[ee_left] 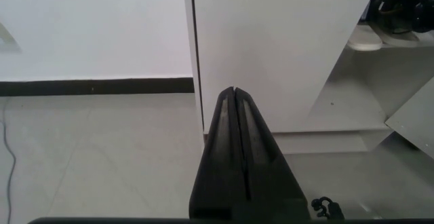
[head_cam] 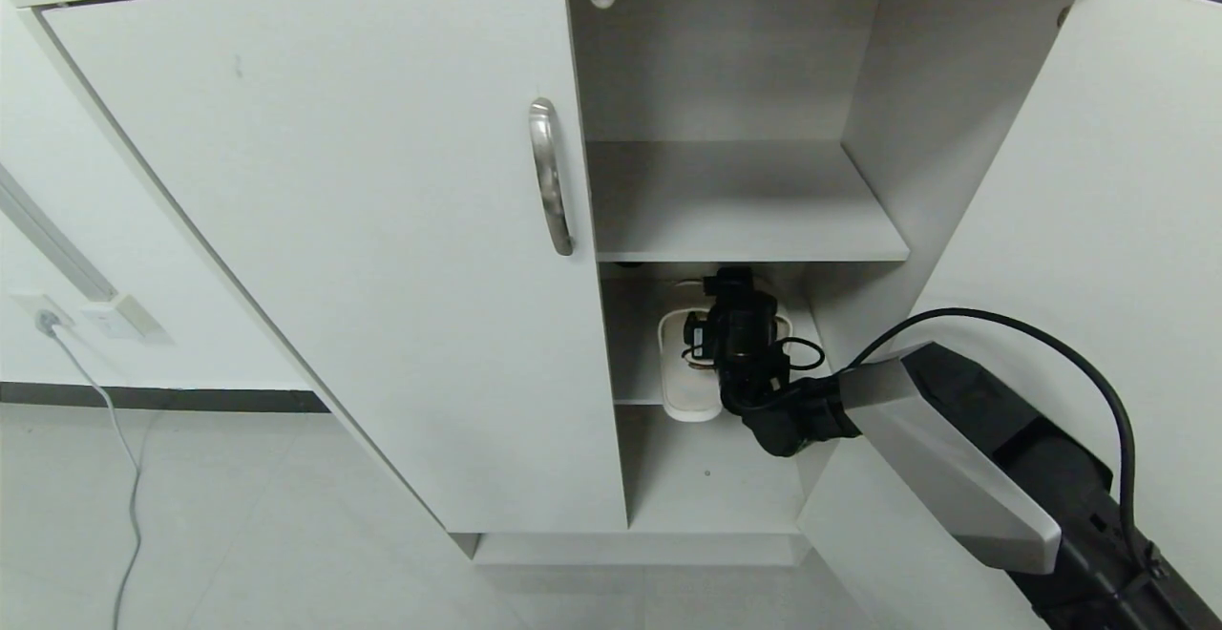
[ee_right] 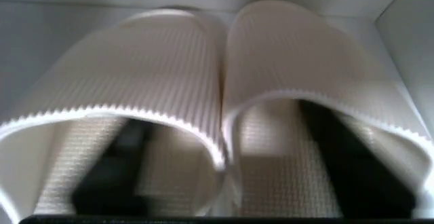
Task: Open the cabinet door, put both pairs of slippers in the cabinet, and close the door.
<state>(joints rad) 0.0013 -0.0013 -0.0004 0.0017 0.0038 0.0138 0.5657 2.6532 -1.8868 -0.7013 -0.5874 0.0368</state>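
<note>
The white cabinet (head_cam: pixel 735 57) has its right door (head_cam: pixel 1098 229) swung open and its left door (head_cam: pixel 334 248) closed. A pair of white slippers (head_cam: pixel 685 391) lies side by side on the lower shelf, toes toward the back (ee_right: pixel 224 81). My right gripper (head_cam: pixel 730 284) is inside that compartment, over the slippers, open. Its dark fingers (ee_right: pixel 112 173) sit spread apart, one in each slipper's opening. My left gripper (ee_left: pixel 234 91) is shut on nothing, low over the floor in front of the closed door. The slippers (ee_left: pixel 366 42) also show from there.
The upper shelf (head_cam: pixel 735 200) and the cabinet's bottom (head_cam: pixel 706 477) are bare. The closed door carries a metal handle (head_cam: pixel 551 177). A wall socket with a cable (head_cam: pixel 43 320) is at the far left. Open floor (head_cam: pixel 239 515) lies before the cabinet.
</note>
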